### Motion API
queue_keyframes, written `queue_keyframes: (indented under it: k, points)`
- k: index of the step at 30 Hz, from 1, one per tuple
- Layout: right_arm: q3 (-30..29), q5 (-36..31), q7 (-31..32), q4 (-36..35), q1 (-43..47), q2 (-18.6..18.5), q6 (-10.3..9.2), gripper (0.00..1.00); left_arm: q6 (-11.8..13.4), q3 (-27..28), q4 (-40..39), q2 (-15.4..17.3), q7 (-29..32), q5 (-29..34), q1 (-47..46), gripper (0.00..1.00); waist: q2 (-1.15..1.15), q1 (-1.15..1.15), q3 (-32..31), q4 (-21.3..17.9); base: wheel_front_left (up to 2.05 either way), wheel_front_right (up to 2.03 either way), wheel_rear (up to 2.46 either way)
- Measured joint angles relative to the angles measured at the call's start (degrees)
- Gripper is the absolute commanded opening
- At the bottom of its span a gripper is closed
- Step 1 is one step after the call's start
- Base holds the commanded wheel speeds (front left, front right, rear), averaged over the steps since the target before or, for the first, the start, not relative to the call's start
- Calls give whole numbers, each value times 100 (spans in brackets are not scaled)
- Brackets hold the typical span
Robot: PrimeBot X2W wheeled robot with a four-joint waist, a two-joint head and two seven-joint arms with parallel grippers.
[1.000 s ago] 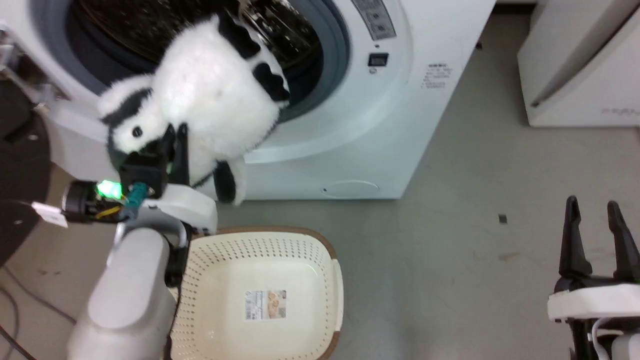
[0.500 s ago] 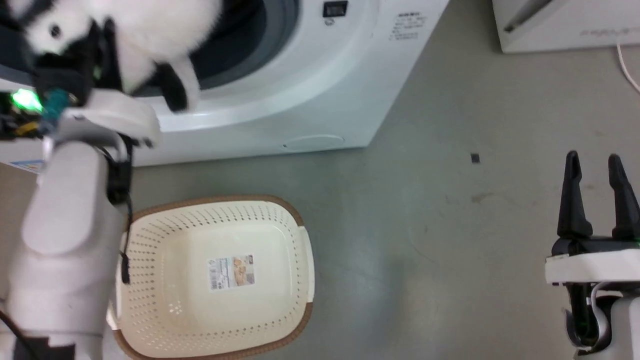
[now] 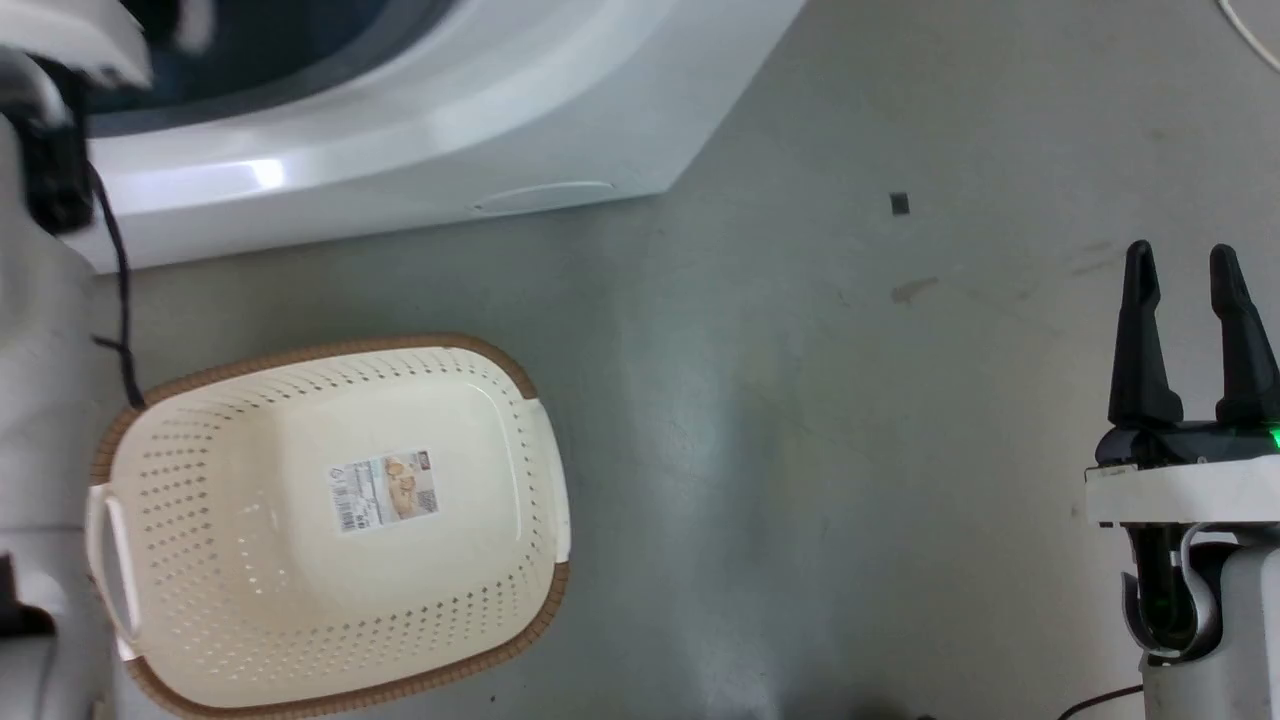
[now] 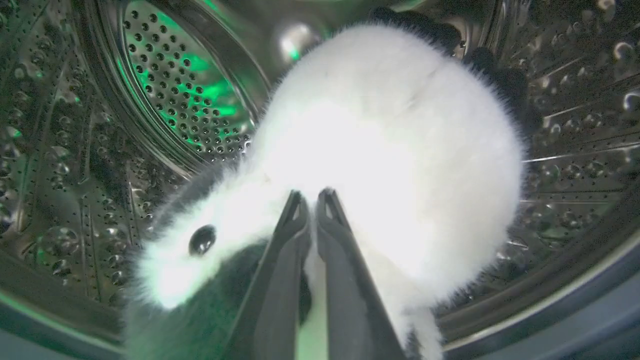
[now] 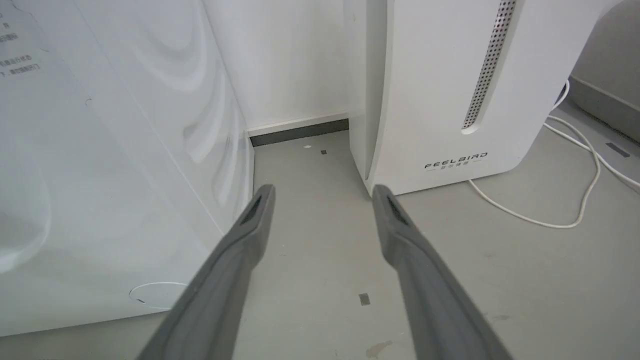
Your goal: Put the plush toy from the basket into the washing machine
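Left wrist view: left gripper (image 4: pixel 311 199) is inside the steel drum (image 4: pixel 175 95) of the washing machine (image 3: pixel 420 120). Its two dark fingers are pressed nearly together, pinching white fur of the plush toy (image 4: pixel 395 150). Toy fills the middle of the drum, with its black eye (image 4: pixel 202 239) at lower left of that view and black patches along its far edge. Cannot tell whether its body rests on the drum wall or hangs from the grip, as the fur is overexposed. Green light reflects off the perforated drum back.

Head view: basket (image 3: pixel 205 565) sits on the grey floor (image 3: pixel 800 420), on the near side of the washer front and left of centre. The label sticker (image 3: pixel 387 491) on its bottom is in plain sight. Pale left forearm (image 3: pixel 40 380) runs up the left edge toward the washer port, with a black cable (image 3: pixel 118 300) beside it. Right gripper (image 3: pixel 1180 255) is at far right, well apart from basket and washer, fingers upright and spread.

Right wrist view: those fingers stand apart over bare floor. Washer side panel is at left. A white FEELBIRD appliance (image 5: pixel 450 100) is at right, with a white cord (image 5: pixel 575 205) lying on the floor beside it.
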Motion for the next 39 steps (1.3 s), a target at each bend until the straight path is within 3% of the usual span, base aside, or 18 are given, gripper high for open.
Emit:
queue_keyframes:
  k: [15,16,17,32,39]
  points:
    - [131,122,0,-13,-203,0,0,100,-55,69,569,461,0,135,-1151,0,0,0,604,-323,0,0,0]
    - [131,122,0,-13,-220,0,0,100,-33,48,522,465,-1,176,-1165,67,0,0,631,-327,0,0,0]
    - [135,121,0,-13,-233,0,0,100,-35,48,530,460,-1,183,-1191,100,0,0,650,-327,0,0,0]
    - [152,33,0,33,-272,0,0,100,-146,36,978,297,-9,32,-1213,100,0,-1,434,-184,0,0,0]
    - [181,-12,0,82,-252,0,0,100,-159,201,920,141,-9,-113,-717,100,0,-1,120,-94,0,0,0]
